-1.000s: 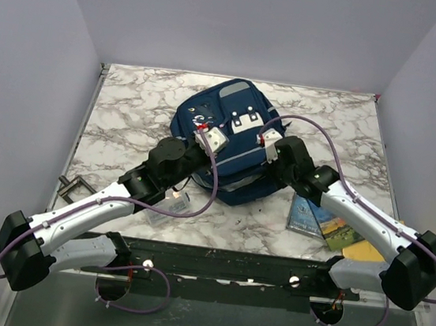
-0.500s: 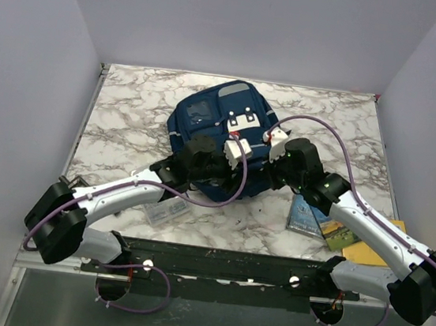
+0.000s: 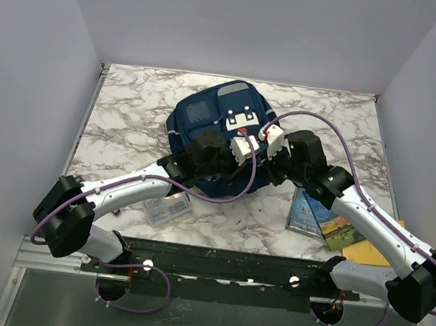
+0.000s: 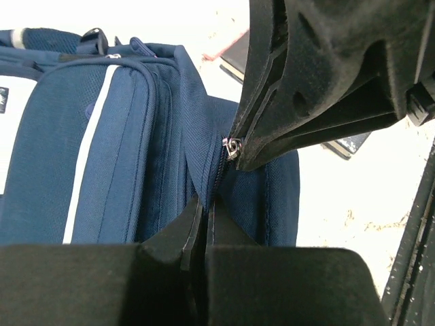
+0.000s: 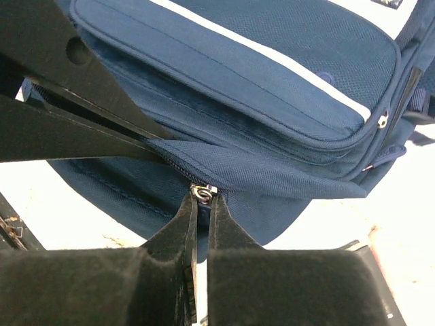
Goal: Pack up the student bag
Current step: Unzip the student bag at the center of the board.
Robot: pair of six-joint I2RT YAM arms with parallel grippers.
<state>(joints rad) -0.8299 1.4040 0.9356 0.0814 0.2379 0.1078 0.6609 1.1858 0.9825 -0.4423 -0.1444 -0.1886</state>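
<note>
No text is legible — the booklets' [image 3: 309,215] covers are too small to read.

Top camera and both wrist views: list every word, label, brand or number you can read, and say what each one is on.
No text is legible in any view.
On the navy blue fabric backpack: dark marks on its white buckle patches, too small to read.
On the blue and green printed booklets: cover print too blurred to read.
On the small clear plastic box: no readable label.
</note>
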